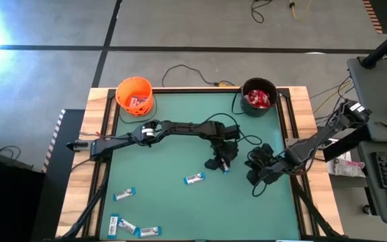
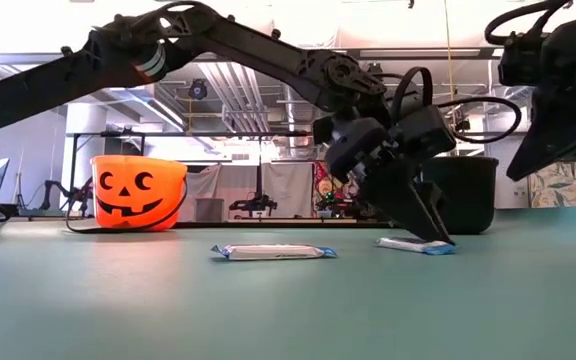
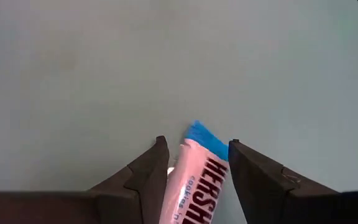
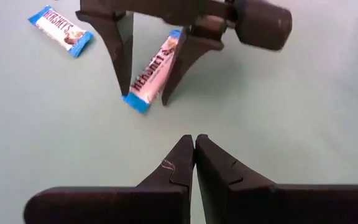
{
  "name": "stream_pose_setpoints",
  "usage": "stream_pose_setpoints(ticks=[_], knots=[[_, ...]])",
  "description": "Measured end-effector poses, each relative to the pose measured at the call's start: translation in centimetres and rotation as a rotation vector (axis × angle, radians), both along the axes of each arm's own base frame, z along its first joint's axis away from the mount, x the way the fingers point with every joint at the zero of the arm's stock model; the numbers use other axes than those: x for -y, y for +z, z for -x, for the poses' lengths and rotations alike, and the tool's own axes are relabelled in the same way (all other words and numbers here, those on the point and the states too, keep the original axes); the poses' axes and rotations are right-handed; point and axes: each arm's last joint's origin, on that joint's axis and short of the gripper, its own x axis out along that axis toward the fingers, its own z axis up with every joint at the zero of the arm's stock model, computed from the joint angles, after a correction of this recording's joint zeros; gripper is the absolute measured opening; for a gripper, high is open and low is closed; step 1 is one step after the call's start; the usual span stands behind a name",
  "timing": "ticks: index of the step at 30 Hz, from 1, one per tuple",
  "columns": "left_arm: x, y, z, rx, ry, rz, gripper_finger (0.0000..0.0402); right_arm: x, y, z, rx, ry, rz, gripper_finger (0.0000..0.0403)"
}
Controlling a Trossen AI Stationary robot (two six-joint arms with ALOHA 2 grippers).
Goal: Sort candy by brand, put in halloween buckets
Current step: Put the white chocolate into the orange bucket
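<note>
Blue-and-white candy bar [image 3: 197, 180], Hershey's wrapper

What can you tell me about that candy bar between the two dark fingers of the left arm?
The candy bar is slim, in a glossy white wrapper with bright blue crimped ends and dark Hershey's lettering. It lies flat on the green table, near the middle. The left pincer straddles it, open, one finger on each side; whether they touch the wrapper is unclear.
</note>
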Motion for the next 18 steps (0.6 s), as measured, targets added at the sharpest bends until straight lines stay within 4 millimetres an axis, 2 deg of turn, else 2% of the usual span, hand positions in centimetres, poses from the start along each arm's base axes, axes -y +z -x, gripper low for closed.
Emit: stream_pose_setpoints(ticks=[9,14,18], knots=[[-1.4,2.7,1.4,-0.108,0.116,0.041,0.0154,-0.7,0.0,0.4,0.019,-0.027,-0.049,0.0009],[0.2,4.5,3.2,-0.105,0.106,0.002,0.0154,-0.8,0.0,0.4,0.029,-0.027,-0.044,0.0009],[1.0,7.5,5.5,0.051,0.125,-0.013,0.0154,-0.8,0.1,0.4,0.040,-0.031,-0.027,0.0009]])
